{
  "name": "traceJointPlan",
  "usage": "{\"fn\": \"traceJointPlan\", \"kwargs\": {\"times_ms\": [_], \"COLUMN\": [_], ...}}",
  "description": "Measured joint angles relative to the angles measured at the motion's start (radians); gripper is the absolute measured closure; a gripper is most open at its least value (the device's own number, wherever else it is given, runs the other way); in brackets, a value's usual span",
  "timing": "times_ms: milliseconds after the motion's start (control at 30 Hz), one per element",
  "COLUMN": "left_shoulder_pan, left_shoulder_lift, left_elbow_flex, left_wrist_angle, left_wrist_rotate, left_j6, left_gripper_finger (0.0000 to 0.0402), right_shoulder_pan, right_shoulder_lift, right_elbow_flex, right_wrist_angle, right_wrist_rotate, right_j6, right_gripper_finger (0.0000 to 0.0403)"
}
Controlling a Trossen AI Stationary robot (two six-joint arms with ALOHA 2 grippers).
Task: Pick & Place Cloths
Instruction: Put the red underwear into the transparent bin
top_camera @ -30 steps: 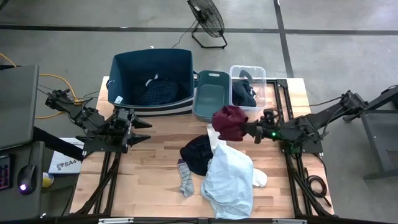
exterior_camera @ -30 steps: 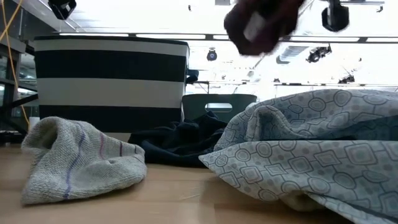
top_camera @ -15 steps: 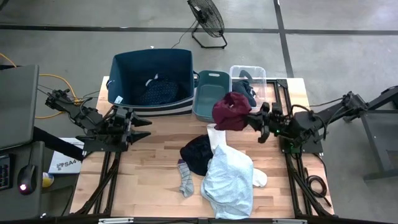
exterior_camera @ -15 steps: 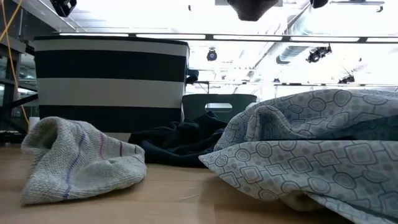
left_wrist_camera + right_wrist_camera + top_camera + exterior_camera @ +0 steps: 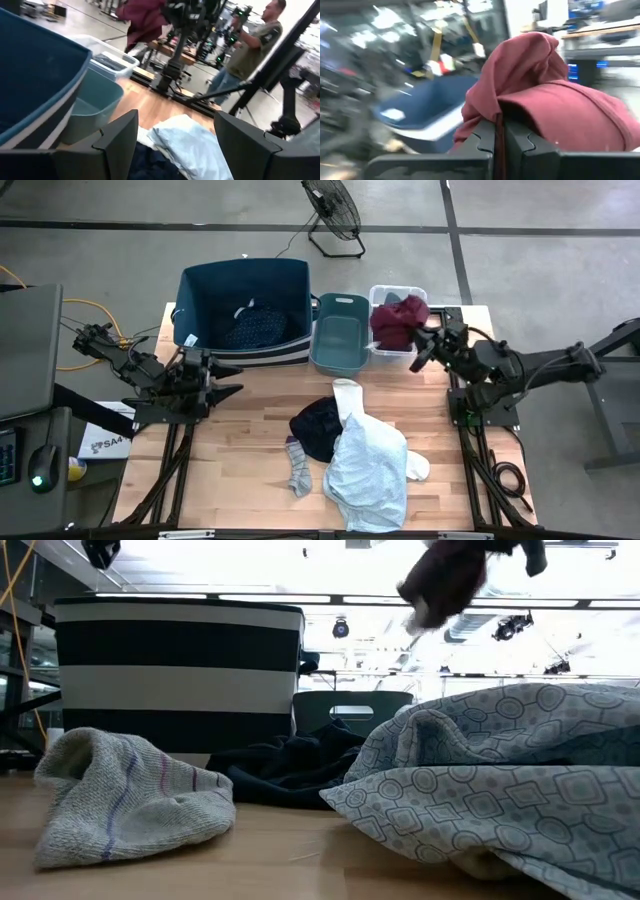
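The left gripper point(image 5: 228, 379) waits at the counter's left edge, its fingers parted and holding nothing. In the middle of the counter lie the black cloth point(image 5: 317, 426) and the pale shirt point(image 5: 367, 466). At the far right corner, the right gripper point(image 5: 424, 348) pinches the maroon cloth point(image 5: 399, 319) with its fingers closed. The cloth hangs well above the clear bin point(image 5: 399, 358), so I think the release still needs a move over the bin and a lowering.

A grey concrete floor point(image 5: 560, 240) crossed by dark lines surrounds the pale wooden plank table point(image 5: 250, 430). A black round floor fan point(image 5: 333, 210) stands beyond the far edge. Long bright ceiling lights point(image 5: 300, 598) run overhead. A person in an olive shirt point(image 5: 250, 45) stands among dark stands.
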Motion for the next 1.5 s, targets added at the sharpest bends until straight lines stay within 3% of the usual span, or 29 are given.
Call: {"fn": "traceJointPlan", "kwargs": {"times_ms": [167, 333, 533, 733, 800, 1033, 1267, 1500], "left_shoulder_pan": [0.0, 0.0, 0.0, 0.0, 0.0, 0.0, 0.0, 0.0], "left_shoulder_lift": [0.0, 0.0, 0.0, 0.0, 0.0, 0.0, 0.0, 0.0], "left_elbow_flex": [0.0, 0.0, 0.0, 0.0, 0.0, 0.0, 0.0, 0.0], "left_wrist_angle": [0.012, 0.026, 0.026, 0.026, 0.026, 0.019, 0.019, 0.019], "left_wrist_rotate": [-0.044, -0.049, -0.054, -0.073, -0.073, -0.076, -0.076, -0.076], "left_j6": [-0.009, -0.019, -0.043, -0.046, -0.046, -0.054, -0.054, -0.057], "left_gripper_finger": [0.0146, 0.0146, 0.0146, 0.0146, 0.0146, 0.0146, 0.0146, 0.0146], "right_shoulder_pan": [-0.162, -0.37, -0.624, -0.828, -0.891, -1.015, -1.028, -1.013], "right_shoulder_lift": [-0.023, -0.01, 0.048, 0.111, 0.124, 0.252, 0.464, 0.628], "right_elbow_flex": [0.0, 0.0, 0.007, 0.082, 0.119, 0.291, 0.459, 0.5], "right_wrist_angle": [-0.198, -0.25, -0.299, -0.349, -0.384, -0.619, -0.857, -0.893], "right_wrist_rotate": [-0.098, -0.325, -0.684, -1.166, -1.262, -1.257, -1.074, -0.975], "right_j6": [-0.016, -0.089, -0.155, -0.251, -0.293, -0.481, -0.644, -0.665], "right_gripper_finger": [0.0399, 0.0399, 0.0399, 0.0399, 0.0399, 0.0399, 0.0399, 0.0399]}}
